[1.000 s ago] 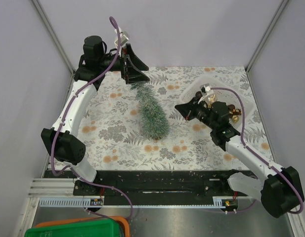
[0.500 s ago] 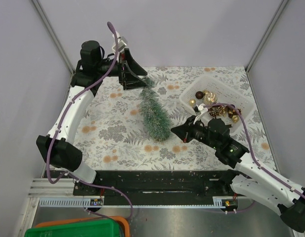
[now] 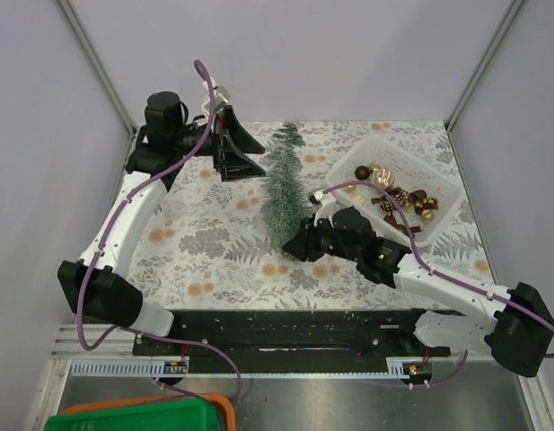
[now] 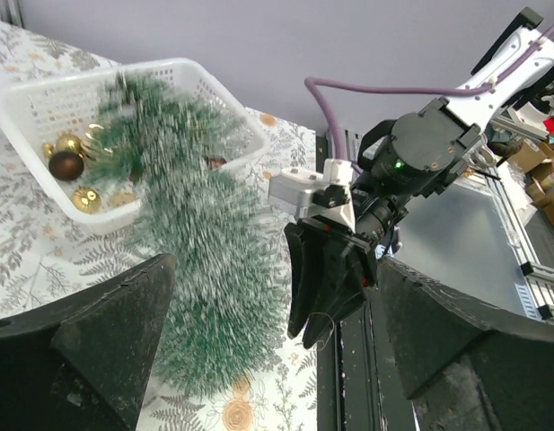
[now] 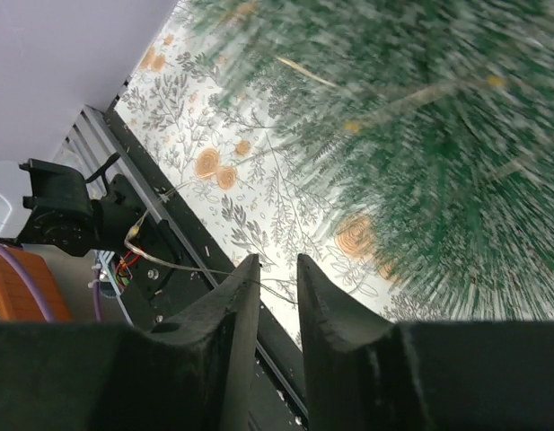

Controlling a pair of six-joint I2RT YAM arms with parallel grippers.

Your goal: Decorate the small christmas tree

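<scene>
The small christmas tree (image 3: 284,184) rises, blurred, from the floral worktop (image 3: 196,242) just left of the basket (image 3: 353,160). It has a thin string of lights on it and the baubles (image 3: 384,180) lie in the basket, so more decorating remains. The left tool (image 3: 259,158) gapes empty; the right tool (image 3: 293,247) is slightly parted, gripping nothing visible. No writing is legible.

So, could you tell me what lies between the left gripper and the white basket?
The small christmas tree, between left gripper and white basket in the top view.
</scene>
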